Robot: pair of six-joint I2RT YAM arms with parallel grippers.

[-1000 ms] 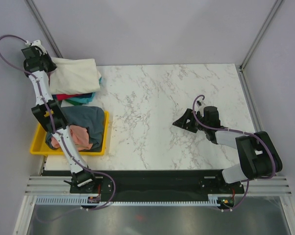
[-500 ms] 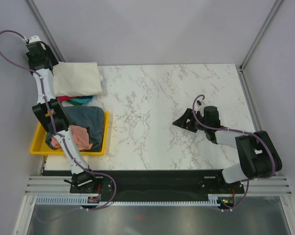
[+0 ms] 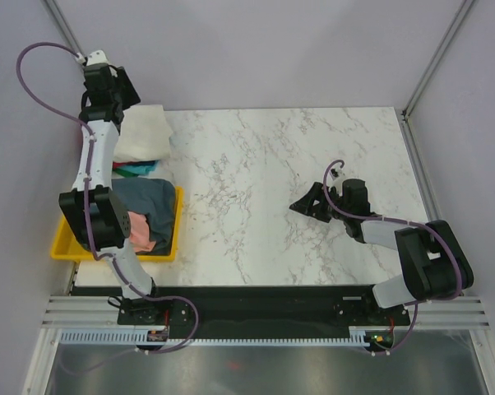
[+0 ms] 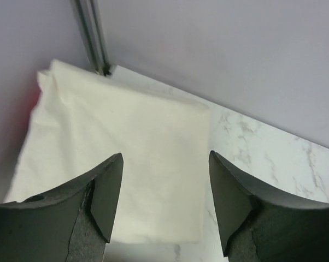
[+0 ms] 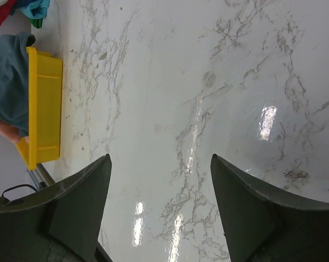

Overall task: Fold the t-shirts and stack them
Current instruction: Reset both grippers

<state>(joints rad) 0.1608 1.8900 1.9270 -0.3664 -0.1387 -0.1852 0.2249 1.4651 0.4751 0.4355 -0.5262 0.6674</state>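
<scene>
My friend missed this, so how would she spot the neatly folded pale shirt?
Start at the white marble table and go to its far left corner, just beyond the yellow tray. The cream-white t-shirt lies there as a flat folded rectangle on top of a red t-shirt and a teal t-shirt; it is the only pale garment.
</scene>
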